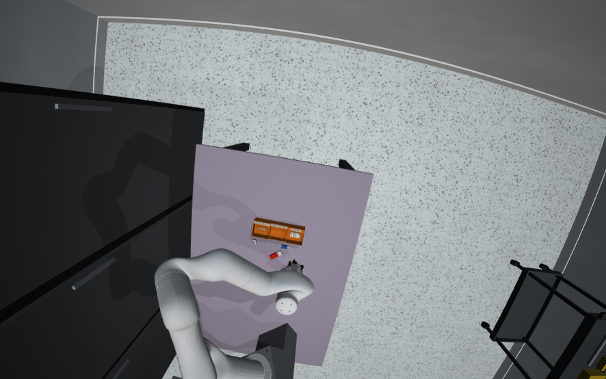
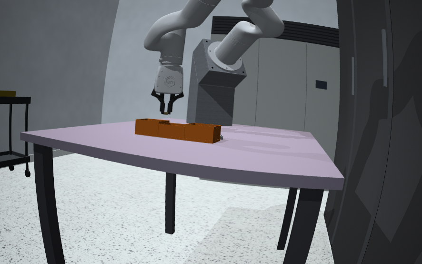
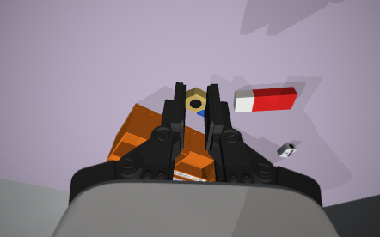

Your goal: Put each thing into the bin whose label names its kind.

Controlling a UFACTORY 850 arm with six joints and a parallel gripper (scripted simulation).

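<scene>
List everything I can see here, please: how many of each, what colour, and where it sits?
Table: one, lilac, centre of the room.
Bins: three, orange, joined in a row on the table.
Hex nut: one, brass, between the gripper's fingers, above the table.
Eraser: one, red and white, on the table near the bins.
USB stick: one, blue, on the table beside the bins.
Small part: one, grey, on the table; kind unclear.
Cart: one, black, on the floor.
Cabinet: one, black, beside the table.
Gripper: one, black, shut on the nut.

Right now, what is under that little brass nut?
The jaws hold the brass nut above the table. A blue corner shows beneath; the rest is covered.
</scene>
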